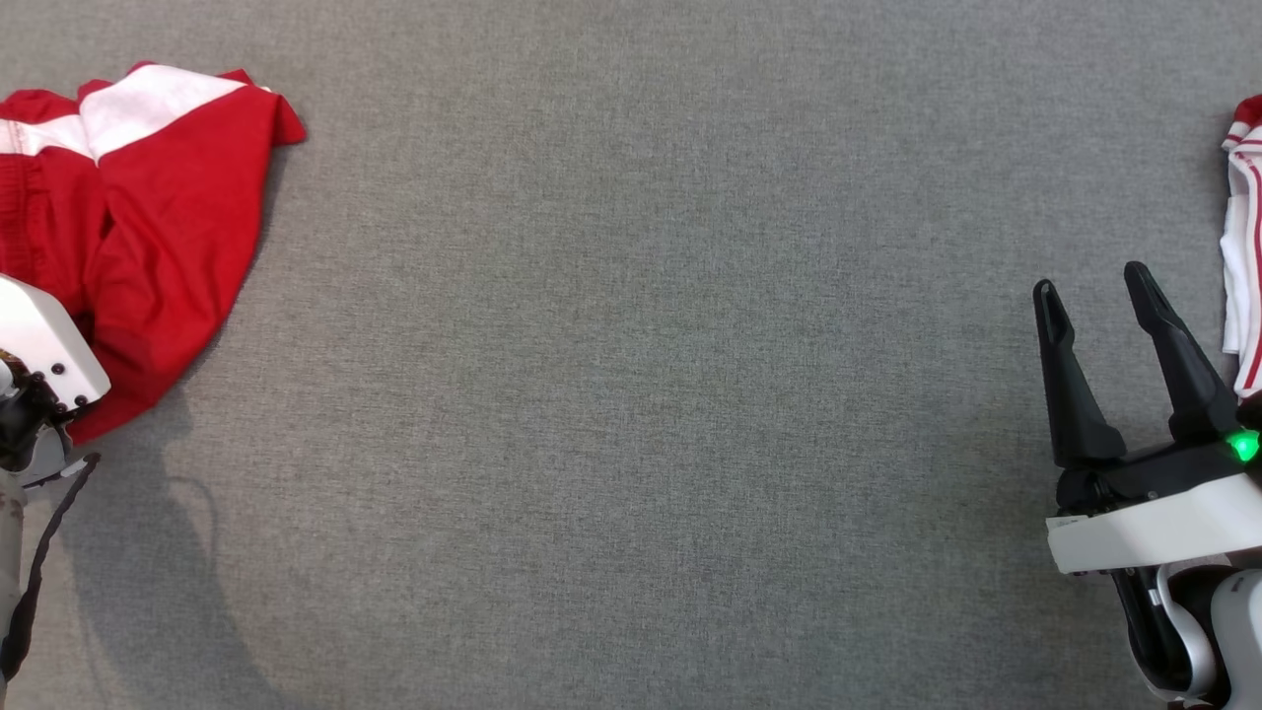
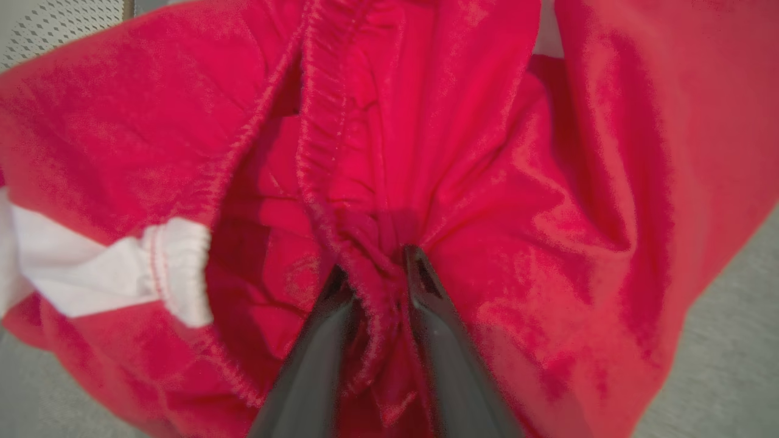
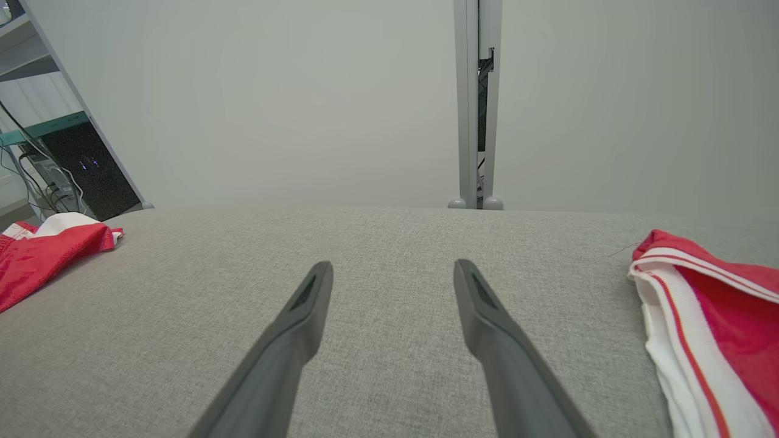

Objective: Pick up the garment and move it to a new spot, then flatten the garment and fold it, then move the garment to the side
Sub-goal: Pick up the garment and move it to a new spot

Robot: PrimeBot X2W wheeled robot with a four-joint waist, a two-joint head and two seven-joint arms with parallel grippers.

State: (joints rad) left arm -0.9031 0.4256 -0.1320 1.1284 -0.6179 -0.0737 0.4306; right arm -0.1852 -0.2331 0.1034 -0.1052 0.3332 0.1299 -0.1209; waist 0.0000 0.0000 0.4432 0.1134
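The red garment (image 1: 168,227) lies crumpled at the table's (image 1: 631,394) far left. The left claw (image 2: 376,264) pinches its gathered waistband (image 2: 316,121), probably to carry it toward the middle. The right claw (image 1: 1089,278) hovers spread at near right, beside another red-and-white garment (image 1: 1244,247), likely ready for flattening.

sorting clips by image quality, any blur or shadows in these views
Head view: sharp, even light, a soft arm shadow on the grey surface at lower left. Left wrist view: the red garment and the left pincer look soft, too close to focus. Right wrist view: the right pincer blurs toward the bottom edge.
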